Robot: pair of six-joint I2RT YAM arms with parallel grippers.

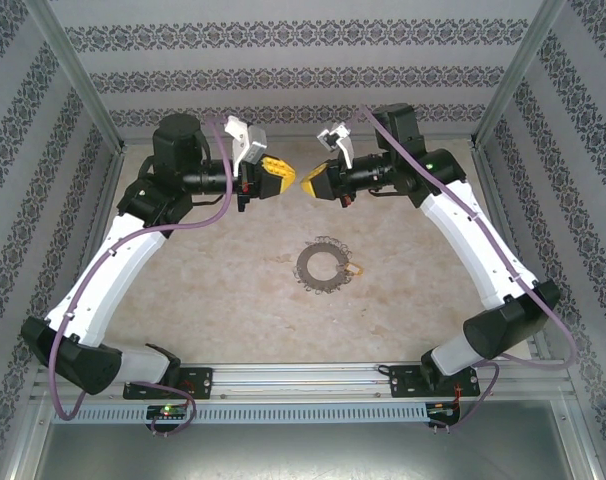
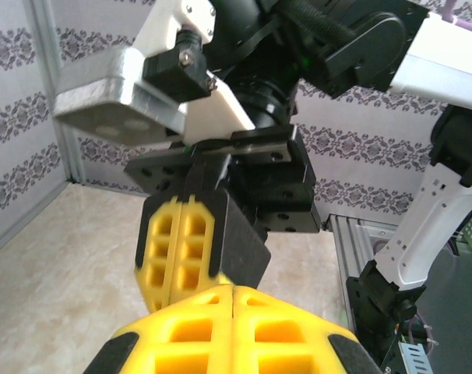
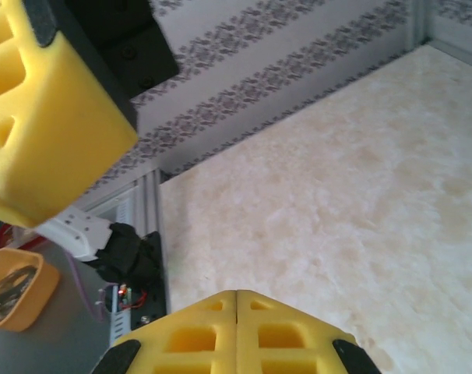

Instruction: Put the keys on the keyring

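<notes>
- The keyring (image 1: 320, 264) lies flat on the table (image 1: 223, 290). The key (image 1: 355, 268) is just beside its rim, on the right arm's side.
- Beyond the keyring and raised above it, the left gripper (image 1: 275, 178) and right gripper (image 1: 311, 184) face tip to tip, each with its fingers pressed together on nothing.
- Nothing looks started, so the reach comes first. The right fingers should part before descending and pinch the key's orange head, leaving the blade free.
- The left would best steady the keyring's opposite rim.

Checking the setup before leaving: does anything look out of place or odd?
Nothing stands out. The keyring lies flat, the key at its right edge; left gripper and right gripper hang shut and empty above.
</notes>
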